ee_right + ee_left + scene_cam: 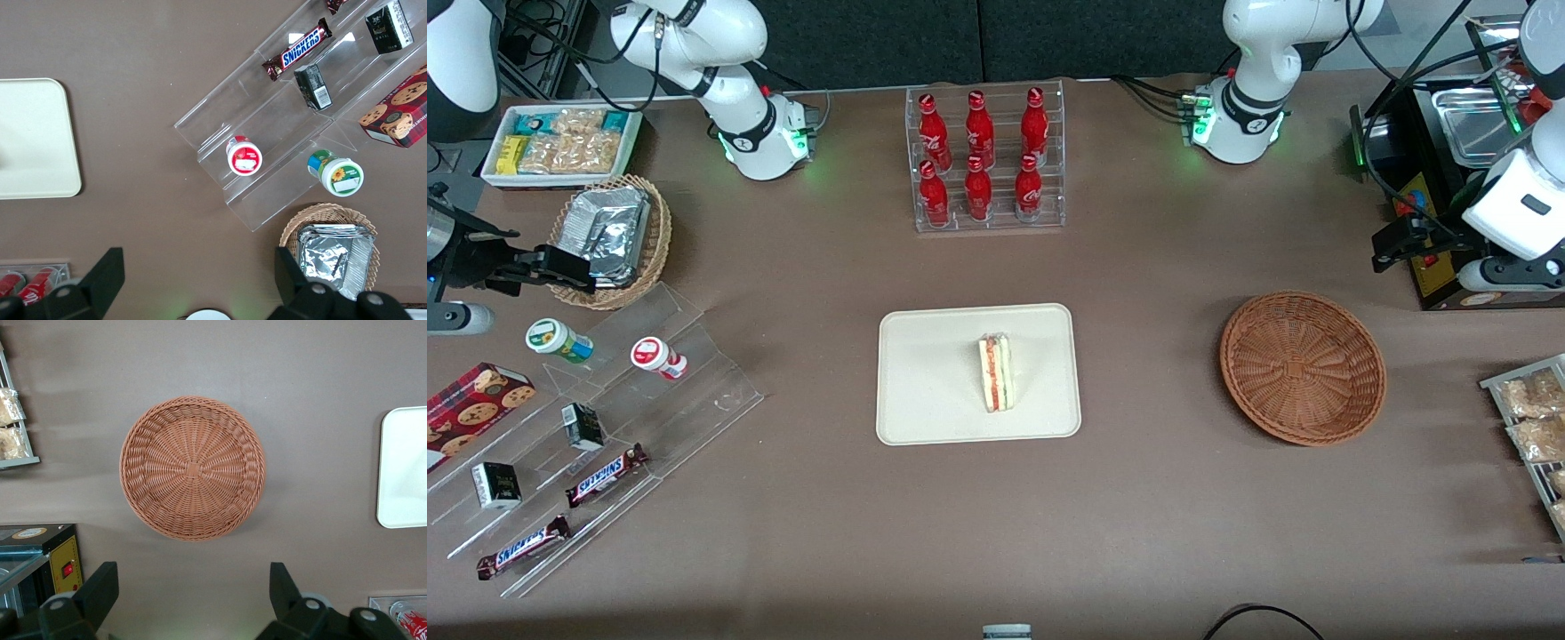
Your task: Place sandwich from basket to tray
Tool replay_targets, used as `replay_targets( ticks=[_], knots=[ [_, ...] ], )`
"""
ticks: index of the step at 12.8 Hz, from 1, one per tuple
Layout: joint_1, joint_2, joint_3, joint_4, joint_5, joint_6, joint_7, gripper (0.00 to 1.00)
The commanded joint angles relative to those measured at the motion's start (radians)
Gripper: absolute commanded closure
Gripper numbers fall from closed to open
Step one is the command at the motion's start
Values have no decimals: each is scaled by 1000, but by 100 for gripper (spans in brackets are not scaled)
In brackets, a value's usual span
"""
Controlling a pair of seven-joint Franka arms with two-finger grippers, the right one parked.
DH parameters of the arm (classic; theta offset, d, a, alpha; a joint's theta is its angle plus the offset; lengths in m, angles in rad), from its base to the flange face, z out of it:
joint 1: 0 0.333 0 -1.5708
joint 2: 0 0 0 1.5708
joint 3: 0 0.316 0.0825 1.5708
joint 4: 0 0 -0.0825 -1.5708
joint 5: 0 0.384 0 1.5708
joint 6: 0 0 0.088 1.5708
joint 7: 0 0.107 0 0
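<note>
The sandwich [996, 372], a pale bread wedge with red and green filling, stands on its edge on the cream tray [925, 378] at the table's middle. The reddish-brown woven basket [1303, 366] sits on the table toward the working arm's end with nothing in it. My gripper [1392, 244] hangs high above the table, farther from the front camera than the basket, beside a black appliance. In the left wrist view the gripper [192, 590] is open wide with nothing between its fingers, and the basket [192, 468] and an edge of the tray [403, 467] show below it.
A clear rack of red cola bottles [987, 160] stands farther from the front camera than the tray. A black appliance [1432, 178] and a rack of snack packets [1534, 427] border the working arm's end. An acrylic stepped shelf [596, 427] and a tan foil-packet basket [609, 236] lie toward the parked arm's end.
</note>
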Motion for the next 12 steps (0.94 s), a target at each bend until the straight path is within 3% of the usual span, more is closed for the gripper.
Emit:
replay_targets(
  ticks=[1,12],
  knots=[
    [-72,16,63,28,11,-26,-12,0],
    [-92,9,79,133,-3,-147,-12,0]
  ],
)
